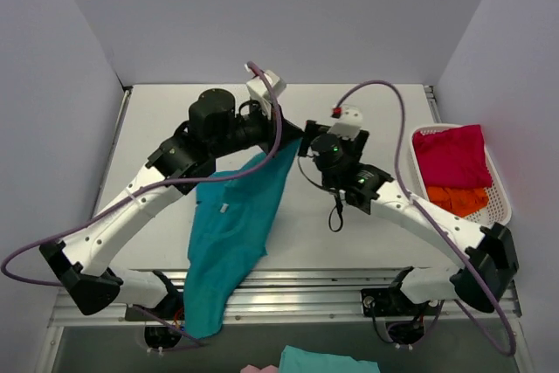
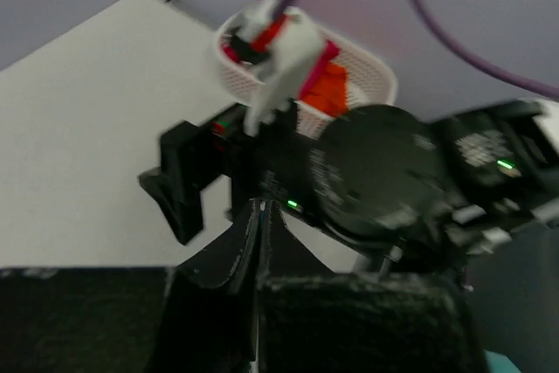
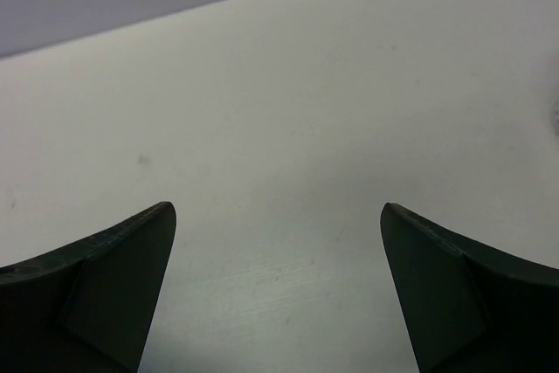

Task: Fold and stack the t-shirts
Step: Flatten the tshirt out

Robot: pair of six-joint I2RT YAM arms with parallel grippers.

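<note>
The teal-blue t-shirt (image 1: 234,229) hangs from my left gripper (image 1: 291,139) and drapes across the table and over its front edge. My left gripper (image 2: 259,207) is shut, with a thin teal strip of the shirt (image 2: 260,219) pinched between its fingers. My right gripper (image 1: 305,148) is right beside the held corner; it (image 3: 278,216) is open and empty, with only bare table between its fingers. The crimson-pink t-shirt (image 1: 450,156) and the orange t-shirt (image 1: 457,200) lie crumpled in the white basket (image 1: 419,134) at the right.
The basket stands at the table's right edge, and it also shows behind the right arm in the left wrist view (image 2: 371,72). More teal cloth (image 1: 327,361) and a bit of pink cloth lie below the table's front edge. Walls enclose the left, back and right sides.
</note>
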